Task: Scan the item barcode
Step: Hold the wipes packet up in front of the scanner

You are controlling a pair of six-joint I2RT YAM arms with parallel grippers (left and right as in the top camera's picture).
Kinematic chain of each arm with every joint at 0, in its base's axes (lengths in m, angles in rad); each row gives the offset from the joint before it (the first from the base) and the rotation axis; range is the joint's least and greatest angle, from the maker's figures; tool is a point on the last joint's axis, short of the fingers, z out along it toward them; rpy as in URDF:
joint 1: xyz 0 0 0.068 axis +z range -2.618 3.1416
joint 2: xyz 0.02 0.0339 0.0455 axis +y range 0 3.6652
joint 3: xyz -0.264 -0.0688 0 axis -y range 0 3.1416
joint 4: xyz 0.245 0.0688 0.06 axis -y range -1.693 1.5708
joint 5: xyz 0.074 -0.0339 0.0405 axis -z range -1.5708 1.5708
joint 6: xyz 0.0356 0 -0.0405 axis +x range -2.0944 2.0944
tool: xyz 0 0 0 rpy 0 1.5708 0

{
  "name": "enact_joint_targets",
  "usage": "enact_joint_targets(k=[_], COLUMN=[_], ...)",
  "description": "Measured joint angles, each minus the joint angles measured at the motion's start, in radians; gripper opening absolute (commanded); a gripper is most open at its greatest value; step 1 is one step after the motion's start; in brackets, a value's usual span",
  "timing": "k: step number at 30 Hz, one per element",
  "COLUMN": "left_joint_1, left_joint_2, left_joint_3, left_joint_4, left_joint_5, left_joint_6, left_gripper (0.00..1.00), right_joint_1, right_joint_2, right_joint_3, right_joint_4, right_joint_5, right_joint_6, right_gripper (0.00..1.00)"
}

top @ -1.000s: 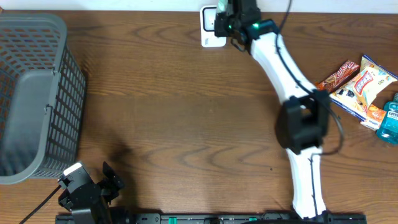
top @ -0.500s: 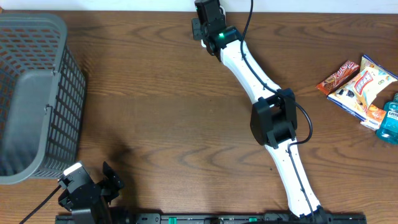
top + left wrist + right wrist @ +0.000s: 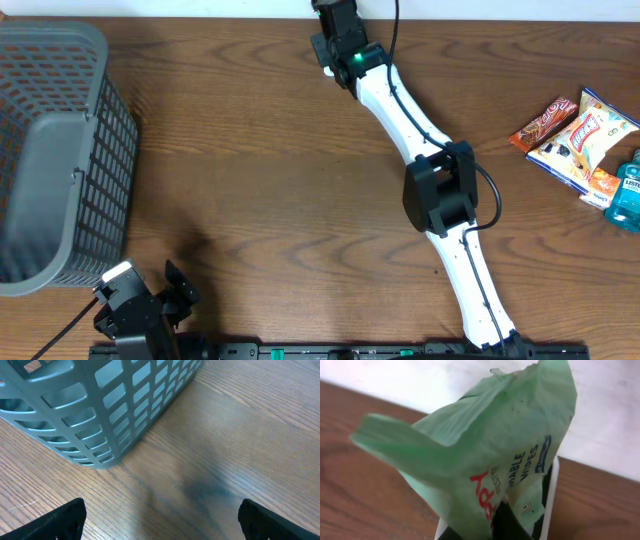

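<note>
Right hand (image 3: 334,22) is clenched on a green wipes pack (image 3: 485,460), holding it close over a white scanner (image 3: 551,495) at the far edge of the worktop (image 3: 250,180); left hand (image 3: 161,522) hovers released beside the grey basket (image 3: 115,425); snack packets (image 3: 575,135) lie well apart

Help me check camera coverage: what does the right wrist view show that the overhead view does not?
Right wrist only: a green wipes packet, close up, some lettering readable. Overhead only: the grey basket, snack packets and a blue bottle. Shared: the wooden table.
</note>
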Motion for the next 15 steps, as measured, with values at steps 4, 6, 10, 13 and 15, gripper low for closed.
enact_joint_targets(k=[4, 6, 10, 13, 15], left_joint_1=[0.0, 0.0, 0.0, 0.0, 0.0], left_joint_2=[0.0, 0.0, 0.0, 0.0, 0.0], left_joint_3=[0.0, 0.0, 0.0, 0.0, 0.0], left_joint_4=[0.0, 0.0, 0.0, 0.0, 0.0], left_joint_5=[0.0, 0.0, 0.0, 0.0, 0.0], left_joint_6=[0.0, 0.0, 0.0, 0.0, 0.0], left_gripper=[0.97, 0.98, 0.97, 0.97, 0.97], right_joint_1=[0.0, 0.001, 0.005, 0.009, 0.015], right_joint_2=[0.014, 0.019, 0.027, 0.031, 0.033], right_joint_3=[0.009, 0.011, 0.016, 0.017, 0.02], right_joint_4=[0.008, 0.014, 0.014, 0.013, 0.005], right_joint_5=[-0.019, -0.019, -0.012, -0.006, 0.008], right_joint_6=[-0.084, -0.12, -0.18, -0.206, -0.238], right_gripper=[0.01, 0.01, 0.01, 0.01, 0.01])
